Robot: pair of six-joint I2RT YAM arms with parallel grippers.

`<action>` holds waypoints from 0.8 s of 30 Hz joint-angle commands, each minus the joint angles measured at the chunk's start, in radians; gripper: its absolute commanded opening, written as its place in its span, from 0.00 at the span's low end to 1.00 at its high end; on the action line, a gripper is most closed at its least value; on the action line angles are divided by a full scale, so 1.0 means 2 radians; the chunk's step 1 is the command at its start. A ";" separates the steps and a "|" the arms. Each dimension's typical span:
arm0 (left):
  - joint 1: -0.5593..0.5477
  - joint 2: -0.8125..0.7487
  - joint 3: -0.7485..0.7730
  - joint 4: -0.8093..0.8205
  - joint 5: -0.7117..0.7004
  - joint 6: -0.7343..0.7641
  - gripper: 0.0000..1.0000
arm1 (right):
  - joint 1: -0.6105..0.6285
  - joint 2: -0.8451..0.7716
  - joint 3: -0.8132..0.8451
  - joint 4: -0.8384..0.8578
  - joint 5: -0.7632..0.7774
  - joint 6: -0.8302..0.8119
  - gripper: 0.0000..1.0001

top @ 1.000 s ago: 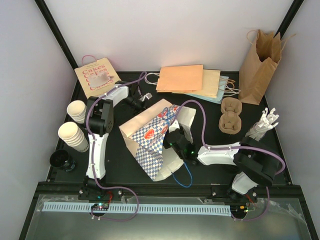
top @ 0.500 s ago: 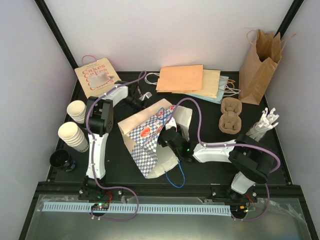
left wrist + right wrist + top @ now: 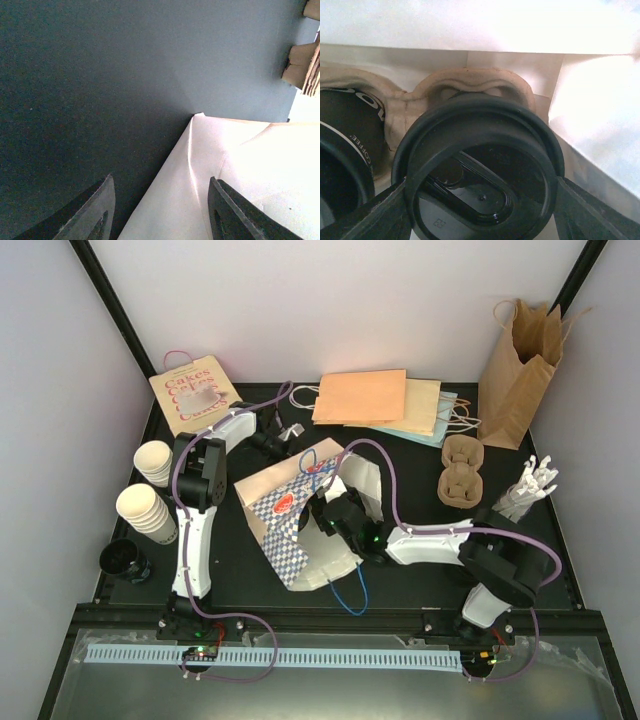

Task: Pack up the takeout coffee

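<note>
Far left in the top view, spare lids [image 3: 122,558] sit below two stacks of cream cups [image 3: 146,511]; the left gripper [image 3: 161,182] hangs with its jaws apart, gripping nothing, at a corner of the checkered bag [image 3: 285,508], which stands upright mid-frame; inside the bag, a pulp carrier [image 3: 470,82] holds a dark cup [image 3: 345,130] in its left well; the right gripper [image 3: 481,186] is clamped on a black lid [image 3: 485,112] at the right well.
</note>
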 commanded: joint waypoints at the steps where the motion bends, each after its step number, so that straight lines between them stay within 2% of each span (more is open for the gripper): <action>1: -0.025 -0.005 -0.004 -0.034 0.044 0.016 0.54 | -0.002 -0.005 0.002 -0.025 -0.032 -0.053 0.46; 8: -0.025 -0.014 -0.004 -0.034 0.042 0.016 0.54 | -0.002 -0.038 -0.015 -0.008 -0.015 -0.042 0.46; 10: -0.025 -0.015 -0.005 -0.035 0.044 0.018 0.51 | -0.001 -0.049 -0.024 0.001 -0.008 -0.043 0.46; 13: -0.025 -0.014 -0.008 -0.035 0.053 0.020 0.47 | -0.001 -0.061 -0.031 0.010 0.002 -0.062 0.46; 24: -0.025 -0.018 -0.013 -0.034 0.060 0.021 0.47 | -0.002 -0.076 -0.039 0.036 0.004 -0.095 0.46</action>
